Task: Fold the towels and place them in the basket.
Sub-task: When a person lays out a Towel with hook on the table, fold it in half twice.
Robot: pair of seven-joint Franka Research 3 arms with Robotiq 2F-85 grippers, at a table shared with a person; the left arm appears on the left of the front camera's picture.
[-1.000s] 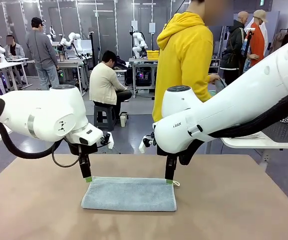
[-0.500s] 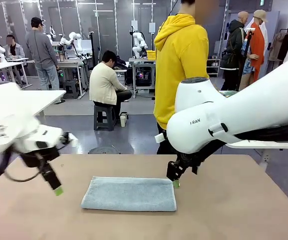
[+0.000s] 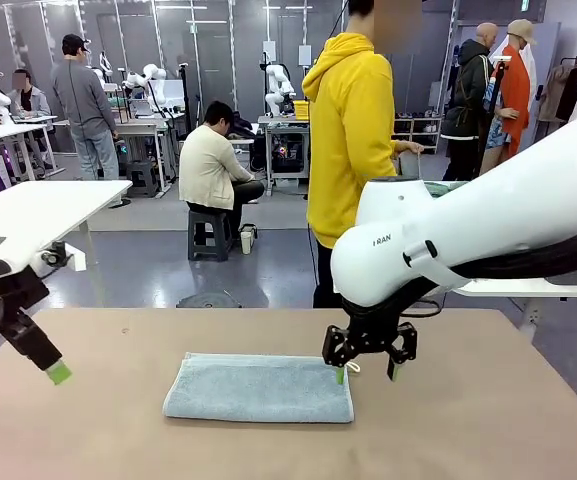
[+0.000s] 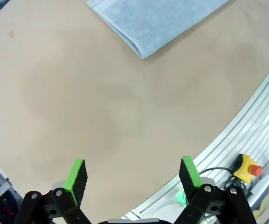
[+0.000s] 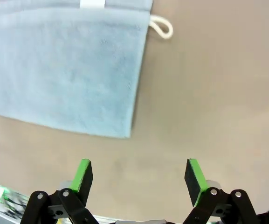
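Note:
One pale blue-grey towel (image 3: 258,388) lies folded into a long strip at the middle of the brown table (image 3: 468,420). Its white loop (image 5: 162,27) sticks out at the far right corner. My right gripper (image 3: 366,372) hovers open just off the towel's right end, nothing between its green pads. In the right wrist view the towel (image 5: 64,70) lies ahead and to the left of that gripper (image 5: 139,175). My left gripper (image 3: 56,372) is open at the table's far left, well away from the towel (image 4: 157,21), and holds nothing (image 4: 133,176). The basket is partly in view at the right edge, behind the right arm.
A person in a yellow hoodie (image 3: 353,140) stands at the far side of the table. The table's metal edge rail and a yellow emergency-stop button (image 4: 247,167) lie beside the left gripper. A white side table (image 3: 528,287) stands at the right.
Both grippers have left the towel's far corners. The left arm swung far out to the left. The right gripper turned and shifted to the towel's right end. The towel stayed put.

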